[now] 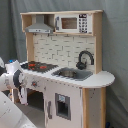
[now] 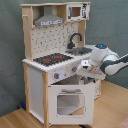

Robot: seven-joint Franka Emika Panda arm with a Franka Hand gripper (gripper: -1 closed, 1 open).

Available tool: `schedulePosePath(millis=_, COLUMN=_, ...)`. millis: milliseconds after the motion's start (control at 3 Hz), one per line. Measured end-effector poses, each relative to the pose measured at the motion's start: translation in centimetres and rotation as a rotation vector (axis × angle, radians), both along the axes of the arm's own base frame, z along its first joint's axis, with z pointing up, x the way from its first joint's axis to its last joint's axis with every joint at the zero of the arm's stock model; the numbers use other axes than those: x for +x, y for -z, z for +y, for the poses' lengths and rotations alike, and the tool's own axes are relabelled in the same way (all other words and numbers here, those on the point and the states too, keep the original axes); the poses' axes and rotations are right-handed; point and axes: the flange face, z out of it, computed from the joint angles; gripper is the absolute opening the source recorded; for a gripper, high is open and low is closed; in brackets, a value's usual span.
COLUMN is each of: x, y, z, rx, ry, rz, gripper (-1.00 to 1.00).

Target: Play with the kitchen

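The kitchen [image 1: 65,50] is a white and light-wood toy unit standing upright in both exterior views [image 2: 50,35]. It has a black-red stovetop [image 1: 39,65], a grey sink [image 1: 72,74], a black faucet [image 1: 85,59], a hood [image 2: 49,20] and a microwave [image 1: 72,23]. Its windowed oven door [image 2: 70,102] looks partly open. My gripper [image 2: 82,74] is out in front of the counter, above the oven door. In the first exterior view the gripper [image 1: 22,95] hangs in front of the stove end of the cabinet.
A grey curtain [image 1: 115,45] hangs behind the kitchen. The floor [image 2: 112,107] is light wood. My white arm [image 2: 112,62] reaches in from the second exterior view's right. A white part of the robot [image 1: 10,112] fills the first exterior view's lower left corner.
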Motion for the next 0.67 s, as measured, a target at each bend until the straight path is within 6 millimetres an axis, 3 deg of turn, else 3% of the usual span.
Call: schedulePosePath(millis=667, x=0.81, y=1.81, z=1.51, rx=0.091, ry=-0.062, rz=0.100, gripper=1.00)
